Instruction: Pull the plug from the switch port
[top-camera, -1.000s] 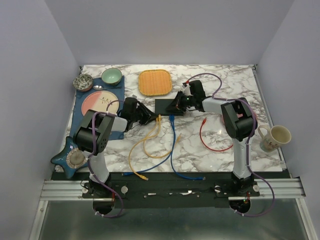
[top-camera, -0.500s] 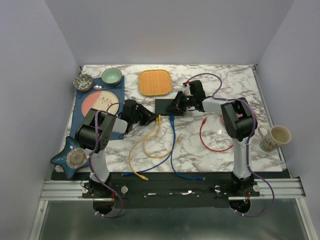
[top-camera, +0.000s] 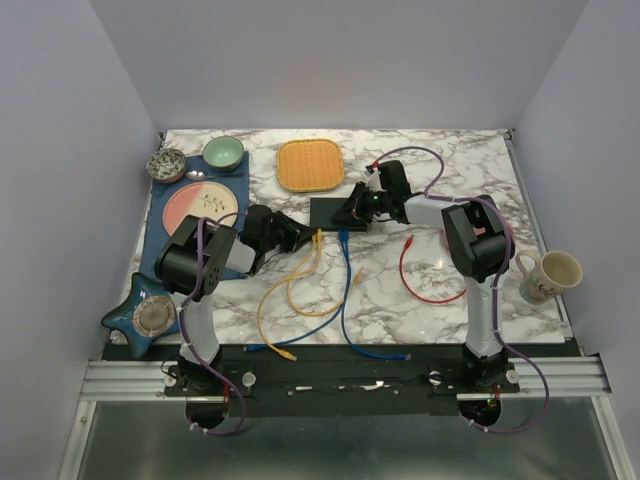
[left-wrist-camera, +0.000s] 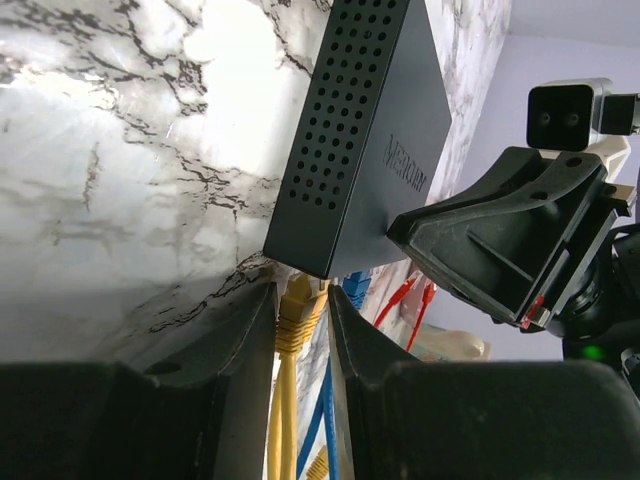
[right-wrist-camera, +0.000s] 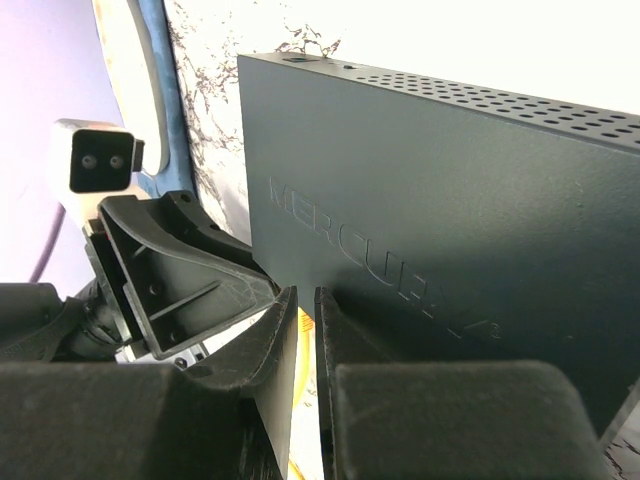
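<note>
The black switch (top-camera: 333, 211) lies flat at mid-table, also seen in the left wrist view (left-wrist-camera: 385, 130) and the right wrist view (right-wrist-camera: 450, 200). A yellow plug (top-camera: 318, 238) sits in the port at the switch's near left corner, with a blue plug (top-camera: 343, 238) in a port beside it. My left gripper (top-camera: 303, 237) is closing on the yellow plug (left-wrist-camera: 297, 305), one finger on each side of it. My right gripper (top-camera: 353, 214) rests on the switch's right part. Its fingers (right-wrist-camera: 285, 330) stand almost together, with only a thin gap and nothing between them.
Yellow cable (top-camera: 290, 295) and blue cable (top-camera: 345, 300) loop toward the near edge. A red cable (top-camera: 425, 275) lies right of them. A woven mat (top-camera: 309, 165) is behind the switch. Plate (top-camera: 200, 205), bowls (top-camera: 223, 152) and star dish (top-camera: 145, 312) fill the left; a mug (top-camera: 548, 275) stands at the right.
My left arm has shifted only slightly and its jaws have narrowed onto the yellow plug. The right arm and the switch have stayed put.
</note>
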